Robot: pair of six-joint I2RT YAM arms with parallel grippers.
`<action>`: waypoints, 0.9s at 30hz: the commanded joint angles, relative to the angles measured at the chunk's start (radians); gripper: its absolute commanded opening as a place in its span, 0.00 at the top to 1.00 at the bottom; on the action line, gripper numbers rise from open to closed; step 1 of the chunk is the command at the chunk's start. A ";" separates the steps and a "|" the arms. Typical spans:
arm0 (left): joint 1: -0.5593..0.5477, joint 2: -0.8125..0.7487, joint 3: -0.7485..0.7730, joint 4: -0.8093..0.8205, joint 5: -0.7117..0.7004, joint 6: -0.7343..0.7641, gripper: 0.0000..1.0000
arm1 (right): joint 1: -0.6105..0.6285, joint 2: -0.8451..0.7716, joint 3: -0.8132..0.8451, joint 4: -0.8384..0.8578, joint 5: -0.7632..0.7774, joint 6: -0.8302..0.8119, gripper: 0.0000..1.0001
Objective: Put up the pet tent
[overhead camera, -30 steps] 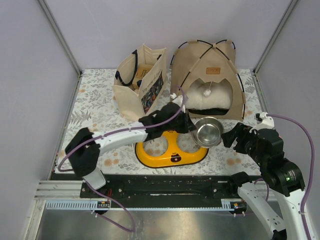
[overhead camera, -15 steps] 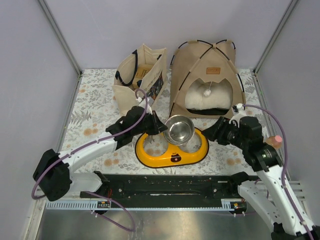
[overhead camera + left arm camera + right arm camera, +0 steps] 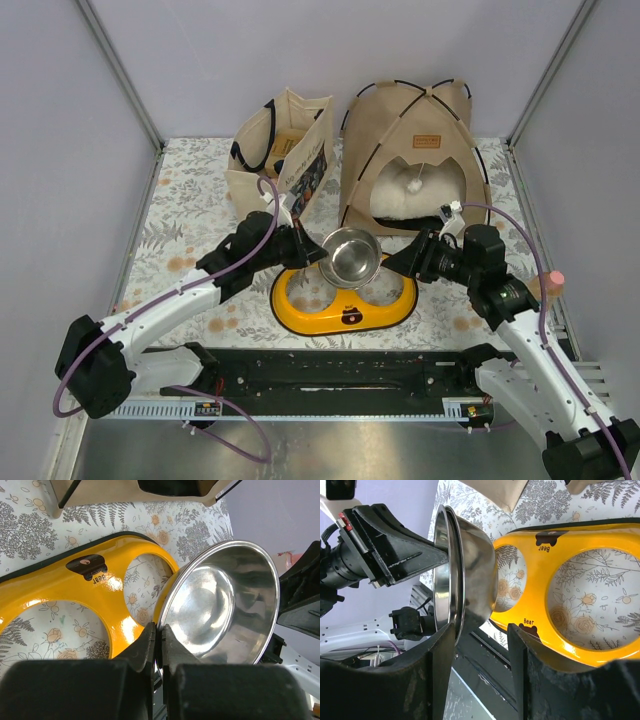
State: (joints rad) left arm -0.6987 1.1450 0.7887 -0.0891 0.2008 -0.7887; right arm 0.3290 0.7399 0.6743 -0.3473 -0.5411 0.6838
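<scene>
The tan pet tent (image 3: pixel 410 140) stands upright at the back, black poles arched, a white pompom hanging in its doorway and a cream pillow (image 3: pixel 415 205) inside. My left gripper (image 3: pixel 318 255) is shut on the rim of a steel bowl (image 3: pixel 350 257) and holds it tilted above the yellow bowl stand (image 3: pixel 345 300). The bowl shows in the left wrist view (image 3: pixel 220 602) and the right wrist view (image 3: pixel 462 570). My right gripper (image 3: pixel 398 262) is open just right of the bowl, its jaws either side of the bowl's edge without closing on it.
A beige tote bag (image 3: pixel 280 165) with black handles stands left of the tent. The yellow stand's two holes (image 3: pixel 592 600) are empty. Grey walls enclose the floral table (image 3: pixel 180 210). A black rail runs along the near edge (image 3: pixel 330 375).
My left gripper carried the bowl left and slightly up from the stand's right side. My right arm swung in from the right and reached toward the bowl.
</scene>
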 commanded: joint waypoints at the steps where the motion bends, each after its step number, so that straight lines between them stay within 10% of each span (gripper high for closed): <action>1: 0.004 -0.036 -0.006 0.064 0.037 -0.017 1.00 | 0.005 -0.011 -0.012 0.090 -0.048 0.017 0.46; 27: 0.005 -0.016 -0.017 0.114 0.037 -0.055 1.00 | 0.005 -0.033 -0.030 0.107 0.013 0.033 0.36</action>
State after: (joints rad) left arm -0.6926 1.1454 0.7620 -0.0643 0.2249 -0.8242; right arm 0.3290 0.7376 0.6403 -0.2592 -0.5556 0.7074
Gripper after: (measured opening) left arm 0.057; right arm 0.635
